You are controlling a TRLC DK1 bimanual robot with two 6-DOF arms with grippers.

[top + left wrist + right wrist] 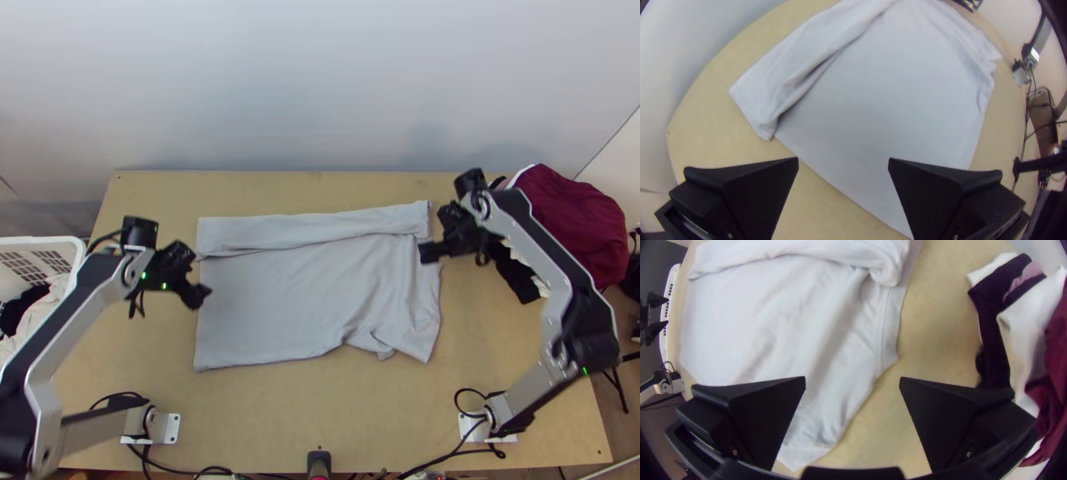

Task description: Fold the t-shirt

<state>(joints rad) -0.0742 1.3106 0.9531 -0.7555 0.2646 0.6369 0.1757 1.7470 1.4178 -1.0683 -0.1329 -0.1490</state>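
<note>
- landmark: pale grey t-shirt (276, 296), spread on the table (280, 424); laundry basket (78, 254) beyond its left end, pile of clothes (572, 224) beyond its right.
- far long side of the shirt turned inward as a band (312, 232); near side unfolded, with a rumpled corner (410, 336) at near right — probably sleeve cloth.
- left gripper (200, 297): by the shirt's left edge, fingers wide apart, nothing between them.
- right gripper (430, 253): at the shirt's right end, fingers also well parted, no cloth held.
- step in hand, as judged: bring the near side over the middle to match the band. perhaps halfway through the job.
- method: left to the shirt's near left corner, right to the rumpled corner. draw that corner out flat first, else creases get folded in.
- pinch shallow, right at the border; lift both ends together, keep light tension lengthwise, lay down just short of the band.
- caution: cloth looks thin and soft — likely to sag mid-span if the grippers drift closer. uneven pull would skew the fold.
- a deep grip near the band could drag that fold open. release low, then withdraw straight up.
</note>
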